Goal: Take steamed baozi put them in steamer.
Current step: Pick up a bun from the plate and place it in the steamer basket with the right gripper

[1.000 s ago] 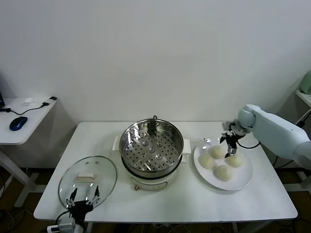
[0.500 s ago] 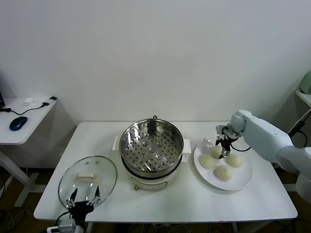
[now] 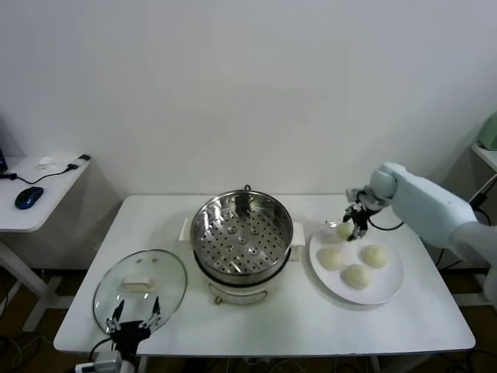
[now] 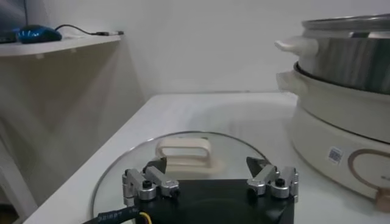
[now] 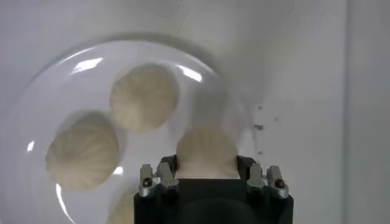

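My right gripper (image 3: 351, 224) is shut on one pale cream baozi (image 3: 344, 230) and holds it just above the far left edge of the white plate (image 3: 392, 286). In the right wrist view this baozi (image 5: 206, 151) fills the gap between the jaws of the right gripper (image 5: 206, 165). Three more baozi (image 3: 331, 258) (image 3: 374, 256) (image 3: 356, 276) lie on the plate. The shiny steamer (image 3: 242, 233), with its perforated tray bare, stands at the table's middle, to the left of the plate. My left gripper (image 3: 132, 326) hangs open at the front left edge, by the glass lid.
A round glass lid (image 3: 140, 289) with a cream handle (image 4: 183, 152) lies flat at the front left, just beyond the left gripper (image 4: 206, 165). The steamer's cream base (image 4: 341, 128) rises beside it. A side desk with a blue mouse (image 3: 29, 196) stands off to the left.
The right gripper closed on one baozi on the plate, then lifted it and carried it slightly toward the steamer. The left arm stayed still.
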